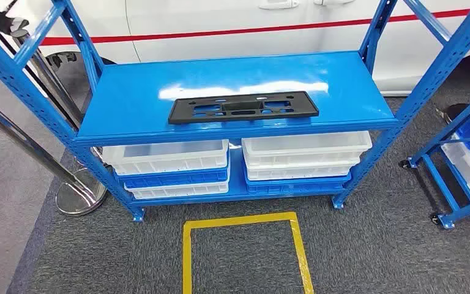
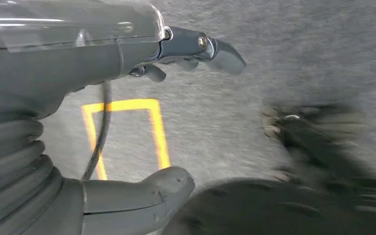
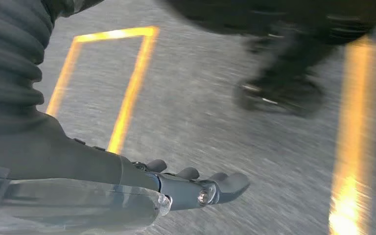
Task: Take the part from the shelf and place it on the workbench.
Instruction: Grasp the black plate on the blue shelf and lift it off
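Note:
A flat black plastic part point(image 1: 243, 107) with several cut-outs lies lengthwise near the front edge of the blue shelf's point(image 1: 134, 92) upper board in the head view. My left hand point(image 2: 142, 112) hangs over the grey carpet in the left wrist view, fingers and thumb apart with nothing between them. My right hand point(image 3: 176, 188) likewise hangs above the carpet in the right wrist view, fingers stretched out and holding nothing. Both hands are far from the part.
White and blue bins point(image 1: 171, 162) are stacked on the lower shelf board. A yellow taped square point(image 1: 245, 245) marks the carpet in front of the shelf. A second blue rack point(image 1: 465, 159) stands at the right, a chrome post base point(image 1: 79, 193) at the left, a white car point(image 1: 232, 24) behind.

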{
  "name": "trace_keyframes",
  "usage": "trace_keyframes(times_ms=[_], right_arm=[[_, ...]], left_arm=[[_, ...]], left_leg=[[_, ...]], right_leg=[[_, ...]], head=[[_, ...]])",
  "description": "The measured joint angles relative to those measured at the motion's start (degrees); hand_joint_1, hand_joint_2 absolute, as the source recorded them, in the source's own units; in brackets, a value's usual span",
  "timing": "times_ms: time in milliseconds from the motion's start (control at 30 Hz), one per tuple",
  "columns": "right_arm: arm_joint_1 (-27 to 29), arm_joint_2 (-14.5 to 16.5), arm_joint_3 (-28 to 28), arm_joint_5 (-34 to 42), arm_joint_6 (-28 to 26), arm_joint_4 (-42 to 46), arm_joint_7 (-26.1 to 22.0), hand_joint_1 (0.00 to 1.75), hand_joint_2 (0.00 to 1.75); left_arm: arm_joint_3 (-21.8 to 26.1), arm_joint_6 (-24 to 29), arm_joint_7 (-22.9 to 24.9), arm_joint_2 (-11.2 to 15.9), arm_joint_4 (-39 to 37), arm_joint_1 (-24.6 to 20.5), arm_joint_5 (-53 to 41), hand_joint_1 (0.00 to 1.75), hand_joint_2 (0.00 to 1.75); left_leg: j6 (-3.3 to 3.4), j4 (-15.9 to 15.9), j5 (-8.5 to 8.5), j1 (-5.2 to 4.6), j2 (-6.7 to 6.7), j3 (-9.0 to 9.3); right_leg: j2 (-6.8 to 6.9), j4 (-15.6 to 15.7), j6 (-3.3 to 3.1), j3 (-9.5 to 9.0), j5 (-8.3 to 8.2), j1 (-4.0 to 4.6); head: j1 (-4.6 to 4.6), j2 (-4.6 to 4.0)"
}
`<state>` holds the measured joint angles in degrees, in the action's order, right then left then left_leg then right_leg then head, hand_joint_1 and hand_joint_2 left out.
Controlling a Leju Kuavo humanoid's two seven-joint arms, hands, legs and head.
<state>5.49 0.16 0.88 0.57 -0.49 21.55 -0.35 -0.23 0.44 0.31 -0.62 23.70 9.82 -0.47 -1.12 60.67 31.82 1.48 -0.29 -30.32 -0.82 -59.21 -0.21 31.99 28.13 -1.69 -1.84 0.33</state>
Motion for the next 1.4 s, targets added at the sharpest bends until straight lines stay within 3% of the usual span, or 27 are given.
trace_keyframes(times_ms=[67, 133, 167, 200, 267, 333, 433, 500, 567, 633, 667, 700, 767, 833, 1000, 1067, 1133, 1167, 1200, 1233, 1300, 1333, 1400], right_arm=[[-0.4, -0.03, 0.79, 0.69, -0.59, -0.35, -0.03, 0.0, 1.75], [-1.28, -0.04, 2.42, 2.07, -1.78, -1.0, -0.17, 0.0, 1.75], [-1.78, -0.04, 3.29, 2.78, -2.4, -1.32, -0.29, 0.0, 1.75], [-2.33, -0.03, 4.2, 3.47, -3.04, -1.71, -0.46, 0.0, 1.75], [-3.41, 0.06, 6.16, 4.87, -4.39, -2.55, -0.88, 0.0, 1.75], [-4.61, 0.26, 8.26, 6.31, -5.86, -3.58, -1.31, 0.0, 1.75], [-6.43, 0.39, 11.23, 8.45, -8.1, -5.32, -1.91, 0.0, 1.75], [-7.49, 0.38, 12.93, 9.86, -9.61, -6.48, -2.34, 0.0, 1.75], [-8.25, 0.39, 14.3, 11.08, -10.88, -7.47, -2.65, 0.0, 1.75], [-8.7, 0.39, 15.29, 11.76, -11.61, -8.19, -2.91, 0.0, 1.75], [-8.83, 0.39, 15.66, 11.89, -11.81, -8.48, -2.99, 0.0, 1.75], [-8.93, 0.37, 15.97, 11.96, -11.92, -8.74, -3.05, 0.0, 1.75], [-9.07, 0.33, 16.43, 12.0, -11.98, -9.14, -3.11, 0.0, 1.75], [-9.31, 0.3, 16.8, 12.04, -11.97, -9.41, -3.17, 0.0, 1.75], [-9.58, 0.41, 17.28, 12.38, -11.98, -9.77, -3.5, 0.0, 1.75], [-9.64, 0.49, 17.38, 12.7, -11.94, -9.8, -4.1, 0.0, 1.75], [-9.71, 0.49, 17.39, 13.36, -11.98, -9.86, -5.07, 0.0, 1.75], [-9.75, 0.5, 17.33, 13.7, -12.15, -9.89, -5.6, 0.0, 1.75], [-9.81, 0.52, 17.21, 14.07, -12.44, -9.92, -6.17, 0.0, 1.75], [-9.92, 0.57, 17.04, 14.46, -12.8, -9.92, -6.73, 0.0, 1.75], [-10.25, 0.78, 16.48, 15.31, -13.1, -9.92, -7.99, 0.0, 1.75], [-10.51, 0.87, 16.13, 15.72, -12.88, -9.9, -8.79, 0.0, 1.75], [-11.26, 0.95, 15.42, 15.88, -12.6, -9.75, -11.19, 0.0, 1.75]], left_arm=[[-0.5, 0.57, 0.08, -0.18, -0.7, -0.78, -0.47, 0.0, 1.75], [-1.54, 1.72, 0.33, -0.61, -2.18, -2.03, -1.45, 0.0, 1.75], [-2.09, 2.29, 0.53, -0.85, -2.96, -2.5, -1.96, 0.0, 1.75], [-2.64, 2.85, 0.79, -1.1, -3.7, -2.94, -2.52, 0.0, 1.75], [-3.72, 3.93, 1.33, -1.54, -5.14, -3.75, -3.63, 0.0, 1.75], [-4.78, 5.03, 1.85, -1.91, -6.58, -4.79, -4.76, 0.0, 1.75], [-6.39, 6.7, 2.58, -2.48, -8.43, -6.71, -6.39, 0.0, 1.75], [-7.39, 7.77, 3.08, -2.97, -9.52, -7.75, -7.47, 0.0, 1.75], [-8.2, 8.69, 3.52, -3.43, -10.44, -8.47, -8.41, 0.0, 1.75], [-8.79, 9.23, 3.76, -3.72, -11.13, -8.94, -8.98, 0.0, 1.75], [-9.01, 9.35, 3.81, -3.85, -11.36, -9.12, -9.08, 0.0, 1.75], [-9.2, 9.44, 3.82, -3.96, -11.56, -9.25, -9.11, 0.0, 1.75], [-9.49, 9.54, 3.82, -4.18, -11.8, -9.37, -9.09, 0.0, 1.75], [-9.66, 9.41, 3.71, -4.28, -12.01, -9.51, -9.1, 0.0, 1.75], [-9.88, 7.01, 2.08, -3.54, -12.49, -9.98, -9.12, 0.0, 1.75], [-9.87, 6.8, 1.27, -3.14, -12.59, -10.01, -8.79, 0.0, 1.75], [-9.83, 7.1, 0.75, -2.88, -12.79, -10.01, -8.27, 0.0, 1.75], [-9.77, 7.13, 0.54, -2.78, -12.88, -10.02, -7.96, 0.0, 1.75], [-9.69, 7.04, 0.35, -2.7, -12.94, -10.01, -7.64, 0.0, 1.31], [-9.62, 6.9, 0.13, -2.61, -12.97, -10.01, -7.32, 0.0, 0.87], [-9.46, 6.77, -0.28, -2.4, -12.99, -10.03, -6.87, 0.0, 0.0], [-9.34, 6.67, -0.55, -2.29, -13.01, -10.07, -6.69, 0.0, 0.0], [-9.04, 6.41, -1.1, -2.06, -13.03, -10.2, -6.62, 0.0, 0.0]], left_leg=[[0.02, 4.64, 2.17, -0.03, 0.0, -2.43], [0.16, 12.02, 4.74, -0.09, 0.01, -6.19], [0.36, 13.4, 4.49, -0.17, 0.01, -6.85], [0.68, 12.56, 3.12, -0.32, 0.0, -6.4], [1.67, 5.74, -1.21, -0.86, -0.05, -3.16], [2.53, -0.45, -3.42, -1.44, -0.08, -0.56], [3.03, -2.8, -3.35, -1.68, -0.07, 0.07], [3.47, -3.78, -3.95, -1.42, 0.1, 0.59], [3.82, -4.26, -4.29, -1.34, 0.4, 0.87], [3.98, -4.13, -4.27, -1.39, 0.58, 0.75], [3.98, -4.06, -4.21, -1.39, 0.61, 0.75], [3.93, -3.98, -4.11, -1.35, 0.61, 0.82], [3.58, -3.68, -3.73, -1.25, 0.56, 1.04], [2.87, -3.04, -3.13, -1.4, 0.55, 0.84], [1.38, -1.62, -1.81, -1.27, 0.57, 0.36], [0.93, 3.47, 1.32, -1.1, 0.53, -1.83], [0.67, 10.94, 4.65, -1.0, 0.52, -5.5], [0.63, 13.14, 5.05, -0.96, 0.53, -6.68], [0.66, 13.29, 4.28, -0.94, 0.53, -6.93], [0.77, 11.14, 2.46, -0.94, 0.53, -6.08], [1.23, 3.57, -1.7, -1.0, 0.52, -2.82], [1.47, 0.49, -2.91, -1.11, 0.49, -1.58], [1.87, -2.04, -3.38, -1.42, 0.4, -0.77]], right_leg=[[0.87, 0.0, -0.17, 0.07, 0.06, 0.24], [1.93, -0.02, -0.52, 0.17, 0.14, 0.74], [2.0, -0.03, -0.67, 0.15, 0.15, 0.97], [1.82, -0.04, -0.76, 0.04, 0.16, 1.15], [1.13, -0.04, -0.83, -0.26, 0.18, 1.29], [0.55, -0.17, -0.63, -0.11, 0.11, 1.37], [0.36, -0.11, 0.24, 0.4, -0.21, 1.29], [0.44, -1.28, 0.78, 0.76, 0.66, 1.28], [0.51, -6.39, 1.15, 3.08, 3.67, 1.2], [0.53, -13.29, 1.53, 6.53, 6.51, 1.0], [0.54, -15.01, 1.72, 7.45, 6.59, 0.87], [0.55, -14.69, 1.88, 7.36, 5.59, 0.73], [0.69, -8.25, 2.06, 4.39, 1.64, 0.43], [0.76, -2.01, 1.72, 1.59, -0.6, 0.42], [0.7, -0.26, -0.13, 0.99, -0.68, 0.68], [0.78, -0.07, -0.67, 0.96, -0.76, 0.59], [0.8, -0.08, -0.88, 1.0, -0.7, 0.73], [0.8, -0.09, -0.93, 0.98, -0.66, 0.81], [0.77, -0.1, -0.94, 0.92, -0.63, 0.86], [0.71, -0.12, -0.93, 0.82, -0.6, 0.88], [0.59, -0.18, -0.77, 0.63, -0.49, 0.96], [0.55, -0.23, -0.57, 0.62, -0.46, 1.03], [0.52, -0.24, 0.03, 0.72, -0.51, 1.08]], head=[[0.01, 0.0], [0.03, 0.0], [0.03, 0.0], [0.02, 0.0], [0.03, 0.0], [0.03, 0.0], [0.02, 0.0], [0.06, 0.0], [0.08, 0.0], [0.08, 0.0], [0.07, 0.0], [0.08, 0.0], [0.09, 0.0], [0.07, 0.0], [0.05, 0.0], [0.04, 0.0], [0.04, 0.0], [0.04, 0.0], [0.04, 0.0], [0.04, 0.0], [0.05, 0.0], [0.05, 0.0], [0.07, 0.0]])
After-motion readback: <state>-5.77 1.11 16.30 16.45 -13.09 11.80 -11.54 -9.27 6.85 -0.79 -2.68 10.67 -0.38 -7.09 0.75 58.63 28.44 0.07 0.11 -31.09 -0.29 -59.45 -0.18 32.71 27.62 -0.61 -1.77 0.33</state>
